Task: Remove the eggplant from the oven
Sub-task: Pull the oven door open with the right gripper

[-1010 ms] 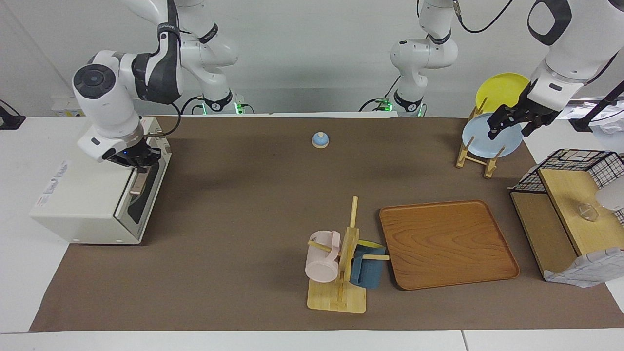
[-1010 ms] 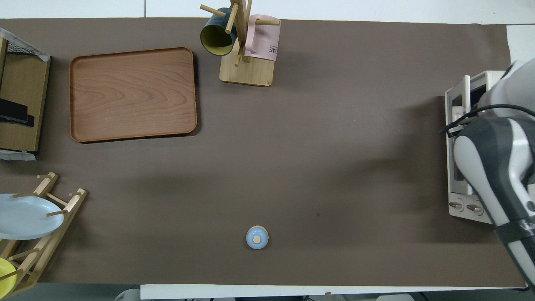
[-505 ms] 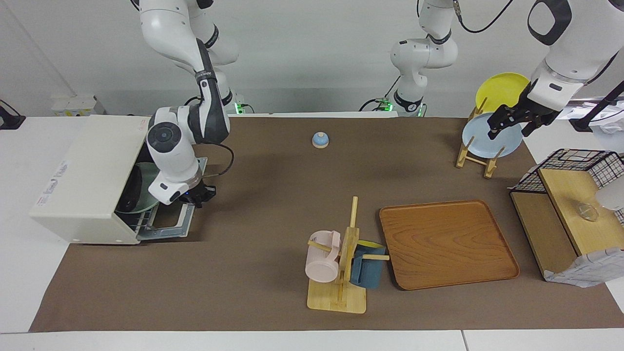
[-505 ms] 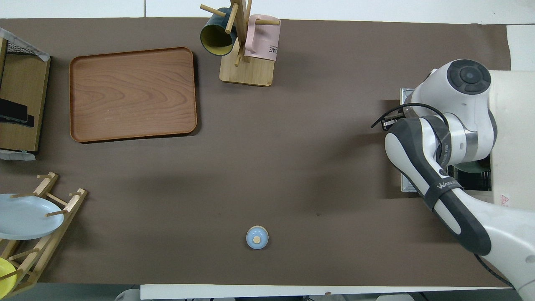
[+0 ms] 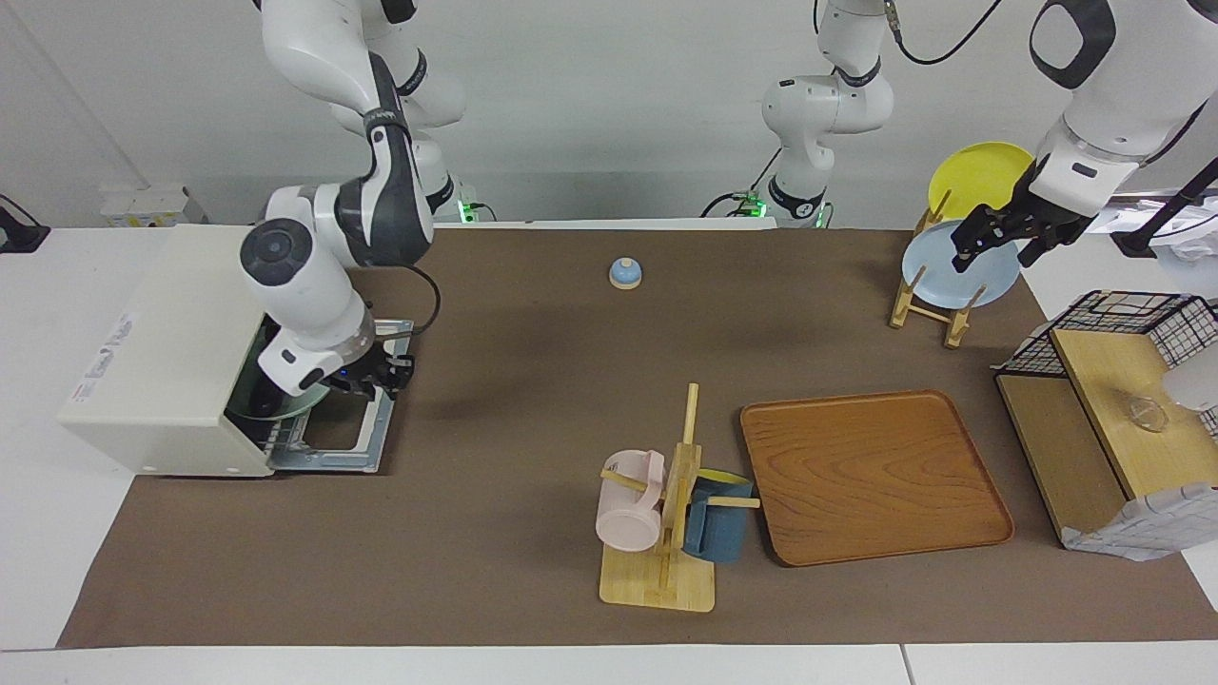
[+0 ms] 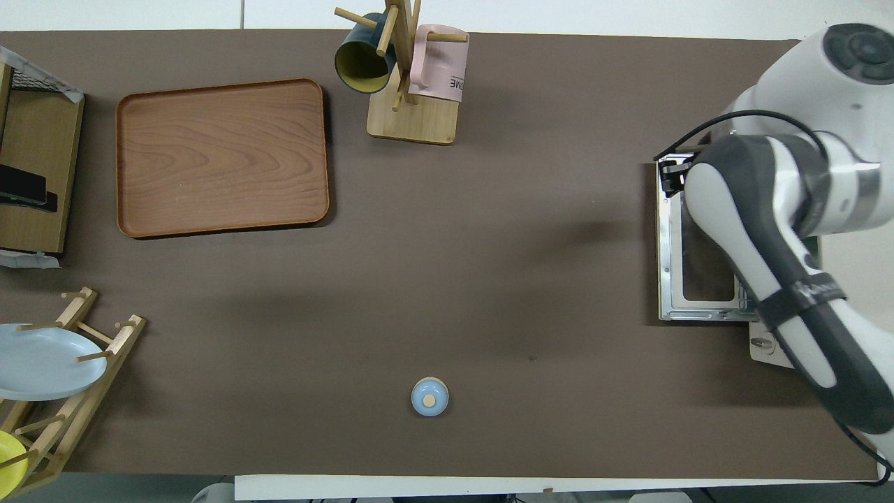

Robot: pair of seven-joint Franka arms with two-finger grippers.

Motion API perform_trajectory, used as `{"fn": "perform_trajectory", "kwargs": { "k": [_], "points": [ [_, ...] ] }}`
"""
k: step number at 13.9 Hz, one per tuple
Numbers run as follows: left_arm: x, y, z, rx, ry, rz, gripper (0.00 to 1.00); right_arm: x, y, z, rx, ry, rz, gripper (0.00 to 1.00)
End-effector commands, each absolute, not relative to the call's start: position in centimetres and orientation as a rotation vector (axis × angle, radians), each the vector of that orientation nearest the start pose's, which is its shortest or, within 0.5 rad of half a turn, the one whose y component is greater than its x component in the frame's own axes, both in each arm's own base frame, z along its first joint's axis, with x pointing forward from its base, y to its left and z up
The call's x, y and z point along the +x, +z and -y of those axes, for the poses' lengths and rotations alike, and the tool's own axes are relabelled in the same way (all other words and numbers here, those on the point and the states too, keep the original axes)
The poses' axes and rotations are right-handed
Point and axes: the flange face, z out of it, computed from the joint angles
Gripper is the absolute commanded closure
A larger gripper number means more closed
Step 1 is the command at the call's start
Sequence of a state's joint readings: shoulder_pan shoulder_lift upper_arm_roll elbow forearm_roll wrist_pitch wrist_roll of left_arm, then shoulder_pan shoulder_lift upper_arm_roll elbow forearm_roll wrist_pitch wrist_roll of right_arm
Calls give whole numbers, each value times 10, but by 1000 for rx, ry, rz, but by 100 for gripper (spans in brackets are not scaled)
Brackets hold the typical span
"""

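Since the boxy cream-white toaster oven [image 5: 162, 362] stands at the right arm's end of the brown-covered worktop [image 5: 533, 381] with its glass door [image 5: 366, 447] folded down flat, the way in is open; the right hand [image 5: 373, 379] hangs low over that door, just in front of the oven mouth, and it is empty, though I cannot tell how wide it is open.

Inside the mouth a round dark green plate [image 5: 285, 407] lies on the rack, and the dark shape on it [image 5: 249, 400] I take for the long, glossy purple-black eggplant, though the right wrist hides most of it; the eggplant is therefore judged to be in the oven, not yet out.

Risks, as I judge them:
- the reach is low and cramped, so the bulky wrist could knock the oven's top edge or press on the door and shove the whole oven along the worktop;
- the hand may close on the plate's rim rather than the eggplant and drag both out;
- the eggplant's smooth, rounded skin could slip from a narrow pinch and roll off the plate onto the rack or the door;
- with the wrist blocking the view, a misjudged approach is likely.

The left hand [image 5: 997, 249] waits over the blue plate in the wooden rack [image 5: 942, 314], open and empty.
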State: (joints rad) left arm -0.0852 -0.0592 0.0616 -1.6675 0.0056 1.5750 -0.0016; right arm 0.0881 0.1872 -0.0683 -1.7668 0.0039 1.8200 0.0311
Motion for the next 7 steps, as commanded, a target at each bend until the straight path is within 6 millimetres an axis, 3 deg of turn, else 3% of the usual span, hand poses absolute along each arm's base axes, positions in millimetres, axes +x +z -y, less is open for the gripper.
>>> {"fn": "perform_trajectory", "kwargs": {
  "k": [1, 3, 7],
  "points": [
    [534, 612, 9, -3140, 70, -48, 0, 569, 410, 43, -3119, 237, -126, 37],
    [534, 612, 9, -3140, 70, -46, 0, 556, 387, 45, -3123, 184, -121, 40],
    [534, 612, 9, -3140, 70, -46, 0, 557, 381, 41, -3125, 170, -107, 42]
  ]
}}
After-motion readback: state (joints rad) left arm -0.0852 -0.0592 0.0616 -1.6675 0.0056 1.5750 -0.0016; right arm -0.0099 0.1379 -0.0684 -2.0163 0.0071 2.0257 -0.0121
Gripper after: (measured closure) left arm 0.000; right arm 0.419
